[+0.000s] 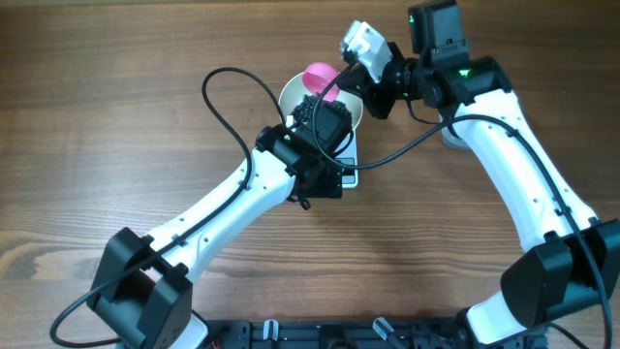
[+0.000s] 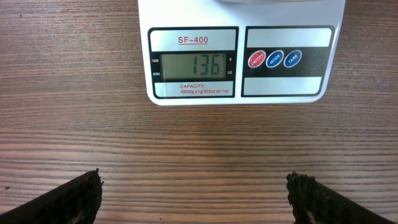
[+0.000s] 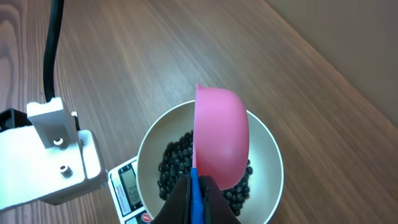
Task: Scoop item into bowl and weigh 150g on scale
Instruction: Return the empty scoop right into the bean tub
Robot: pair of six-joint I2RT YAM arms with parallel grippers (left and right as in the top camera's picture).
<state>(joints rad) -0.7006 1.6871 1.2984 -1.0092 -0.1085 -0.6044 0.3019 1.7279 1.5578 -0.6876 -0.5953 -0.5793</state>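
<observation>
wood-grain table (image 2: 186, 143), flat white scale (image 2: 186, 12), smooth round bowl (image 3: 267, 155) on top with glossy black beans (image 3: 171, 168). right gripper (image 3: 194, 196) clamped on rounded pink scoop's (image 3: 221, 137) blue handle over bowl; left gripper (image 2: 196, 194) wide, empty.

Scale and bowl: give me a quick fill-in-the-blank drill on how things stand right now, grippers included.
1. The scale reads ____.
2. The black pieces lie in the white ____.
3. The right gripper is shut on the pink ____.
4. The left gripper, holding nothing, has its jaws ____.
Missing words: 136; bowl; scoop; open.
</observation>
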